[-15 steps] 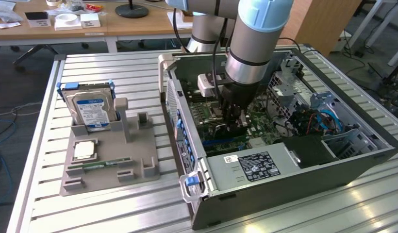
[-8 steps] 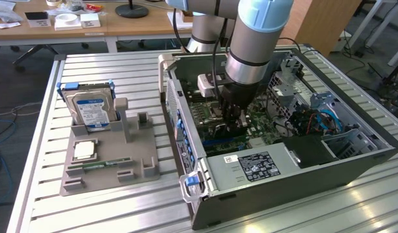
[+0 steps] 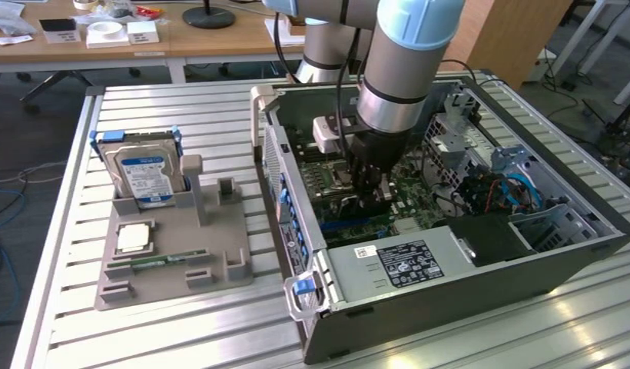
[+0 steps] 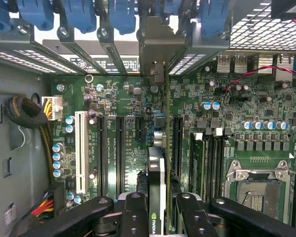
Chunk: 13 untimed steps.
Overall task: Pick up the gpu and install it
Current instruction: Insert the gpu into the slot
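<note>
your gripper (image 4: 160,198) is clamped on the gpu (image 4: 157,170), with one of the black fingers (image 4: 134,207) on each flat side. the card is held on edge inside the open computer case (image 3: 469,296).

room is tight. black expansion slots (image 4: 121,148) run parallel just beside the card on either side of the hand, and a long white slot (image 4: 81,148) lies further out on one side. on the other side stand the memory slots (image 4: 207,163) and, past them, the open cpu socket (image 4: 259,190). ahead of the fingertips the card reaches toward the case's rear wall, where a grey metal bracket (image 4: 158,44) sits among a row of blue latches (image 4: 79,15). you cannot tell whether the card's lower edge touches the motherboard (image 4: 133,98).

the arm (image 3: 397,84) drops straight down into the case, whose walls stand up around the hand. the power supply (image 3: 397,261) is near it.

the case lies on its side on a slatted metal table (image 3: 171,115). well apart from the hand, at the exterior view's left, a grey tray (image 3: 177,261) holds a hard drive (image 3: 146,173) upright. wooden desks (image 3: 192,38) stand behind.

the card's upper edge carries a green nvidia mark (image 4: 154,222) between your fingers. the power supply's label and the hard drive's blue-and-white label are too small to read.
</note>
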Each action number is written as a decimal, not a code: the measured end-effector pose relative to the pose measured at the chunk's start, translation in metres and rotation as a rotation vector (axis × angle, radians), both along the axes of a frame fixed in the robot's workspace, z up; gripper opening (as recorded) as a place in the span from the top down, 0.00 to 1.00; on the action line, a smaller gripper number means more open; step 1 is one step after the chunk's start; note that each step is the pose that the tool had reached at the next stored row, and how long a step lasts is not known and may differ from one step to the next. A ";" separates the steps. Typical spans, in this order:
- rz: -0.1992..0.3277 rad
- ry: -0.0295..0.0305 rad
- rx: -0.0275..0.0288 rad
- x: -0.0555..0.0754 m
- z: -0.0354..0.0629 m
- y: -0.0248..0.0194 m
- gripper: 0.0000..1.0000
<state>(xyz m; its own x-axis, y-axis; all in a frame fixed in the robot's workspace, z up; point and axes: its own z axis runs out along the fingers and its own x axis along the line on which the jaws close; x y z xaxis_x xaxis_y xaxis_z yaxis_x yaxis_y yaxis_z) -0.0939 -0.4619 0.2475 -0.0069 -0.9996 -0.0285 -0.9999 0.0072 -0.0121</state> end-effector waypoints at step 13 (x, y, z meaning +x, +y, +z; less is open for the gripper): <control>0.000 0.0002 -0.0009 0.000 -0.0034 -0.0008 0.73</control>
<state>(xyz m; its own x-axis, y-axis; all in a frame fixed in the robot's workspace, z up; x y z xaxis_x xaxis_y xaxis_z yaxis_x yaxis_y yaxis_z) -0.0939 -0.4628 0.2441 -0.0069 -0.9996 -0.0276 -0.9999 0.0072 -0.0119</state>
